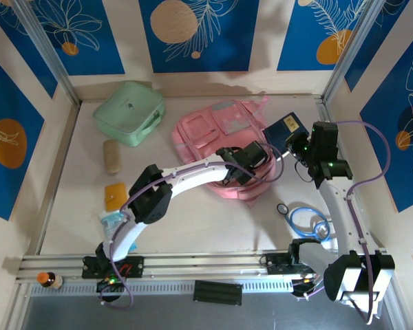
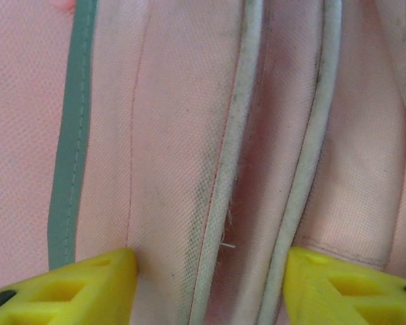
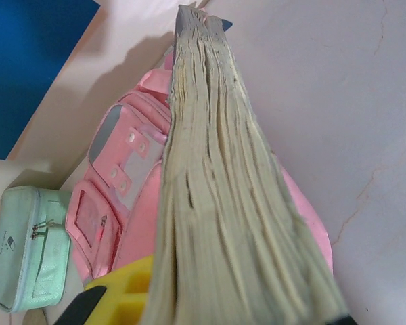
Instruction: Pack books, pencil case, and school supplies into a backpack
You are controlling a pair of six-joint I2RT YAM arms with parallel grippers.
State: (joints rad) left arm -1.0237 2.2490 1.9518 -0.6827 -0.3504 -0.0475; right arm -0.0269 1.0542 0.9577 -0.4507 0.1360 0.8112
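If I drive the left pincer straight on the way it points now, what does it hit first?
The backpack: pink fabric lies right ahead of the left pincer, with two pale piped seams between its fingers. It looks very close, maybe touching.

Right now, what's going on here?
The left claw is down on the pink backpack, its yellow fingers apart on either side of the piped seams. The right claw is shut on a navy book, held at the backpack's right edge. The beige pencil case and a yellow book lie off to the left, unpacked.
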